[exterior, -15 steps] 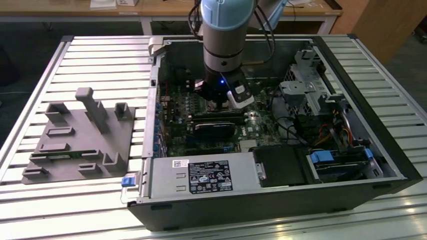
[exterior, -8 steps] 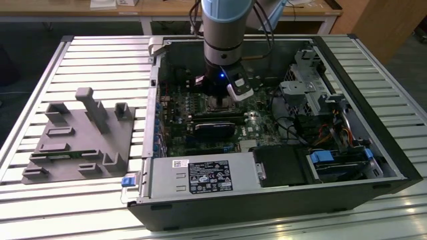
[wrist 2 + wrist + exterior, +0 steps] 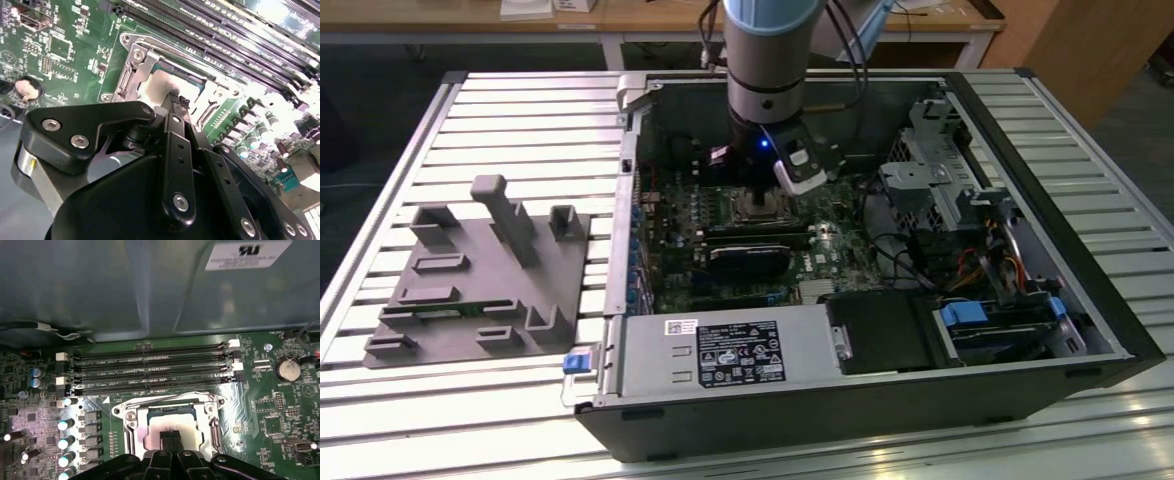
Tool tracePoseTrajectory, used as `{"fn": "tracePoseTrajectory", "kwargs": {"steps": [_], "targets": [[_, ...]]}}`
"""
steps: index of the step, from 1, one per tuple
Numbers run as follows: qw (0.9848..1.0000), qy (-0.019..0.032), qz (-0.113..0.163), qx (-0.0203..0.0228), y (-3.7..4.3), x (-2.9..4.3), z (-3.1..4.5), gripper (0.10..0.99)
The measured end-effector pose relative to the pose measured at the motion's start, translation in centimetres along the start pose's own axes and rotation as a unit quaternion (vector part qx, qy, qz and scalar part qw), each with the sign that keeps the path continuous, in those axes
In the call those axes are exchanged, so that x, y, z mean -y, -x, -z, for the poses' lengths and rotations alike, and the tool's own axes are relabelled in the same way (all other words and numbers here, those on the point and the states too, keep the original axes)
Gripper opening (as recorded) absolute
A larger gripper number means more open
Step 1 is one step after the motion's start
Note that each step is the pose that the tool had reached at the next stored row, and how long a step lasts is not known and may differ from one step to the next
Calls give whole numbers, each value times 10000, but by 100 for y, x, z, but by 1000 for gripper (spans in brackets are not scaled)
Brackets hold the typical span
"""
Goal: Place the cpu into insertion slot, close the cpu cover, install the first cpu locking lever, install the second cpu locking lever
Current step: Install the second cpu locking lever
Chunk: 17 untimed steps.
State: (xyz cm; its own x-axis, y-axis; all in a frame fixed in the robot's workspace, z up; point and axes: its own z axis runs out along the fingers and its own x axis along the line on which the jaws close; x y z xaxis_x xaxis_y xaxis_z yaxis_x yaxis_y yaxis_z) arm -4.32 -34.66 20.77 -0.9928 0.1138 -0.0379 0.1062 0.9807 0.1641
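My gripper (image 3: 758, 192) hangs inside the open computer case, straight over the insertion slot (image 3: 761, 208). In both wrist views its two black fingers are pressed together, shut, with nothing between them. Their tips (image 3: 170, 436) rest at or just above the cpu (image 3: 175, 426), whose dull silvery-tan face lies flat in the slot. The cpu cover (image 3: 134, 426), a silvery metal frame, surrounds the chip. The second wrist view shows the cpu (image 3: 161, 84), the cover (image 3: 134, 75) and the gripper (image 3: 176, 96) at the chip's edge. Whether the tips touch the chip, I cannot tell.
Long black memory slots (image 3: 150, 371) run beside the socket. A black graphics card (image 3: 750, 258) lies nearer the case front, with the power supply (image 3: 720, 350) and drive bays (image 3: 987, 320) beyond. A grey fixture (image 3: 480, 280) sits on the slatted table at the exterior view's left.
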Motion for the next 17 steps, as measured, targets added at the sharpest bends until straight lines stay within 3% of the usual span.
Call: {"fn": "tracePoseTrajectory", "kwargs": {"steps": [9, 17], "targets": [[10000, -20, 3, 15, 9, -42, 242, 106], [10000, -24, 4, 21, 10, -45, 259, 106]]}}
